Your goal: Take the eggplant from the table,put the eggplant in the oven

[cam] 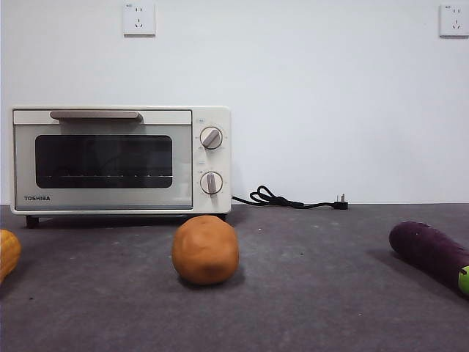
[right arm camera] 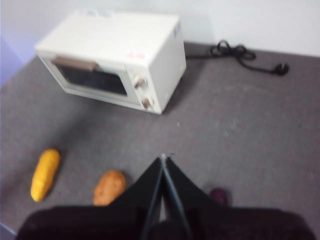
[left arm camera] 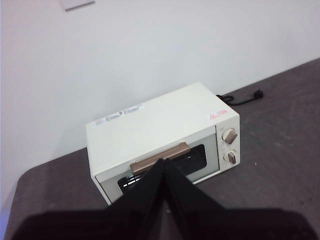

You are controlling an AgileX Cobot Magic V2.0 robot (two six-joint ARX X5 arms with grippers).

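We see the eggplant (cam: 431, 254) lying on the table (cam: 315, 308) at the right edge of the front view, well apart from the oven (cam: 121, 160), whose door is closed. An orange-brown lump (cam: 205, 250) sits just in front of the oven. A yellow piece (right arm camera: 45, 174) lies further left. The left gripper (left arm camera: 163, 162) hangs in front of the oven, jaws pressed together. The right gripper (right arm camera: 164, 159) hangs above the table, jaws pressed together, holding nothing.
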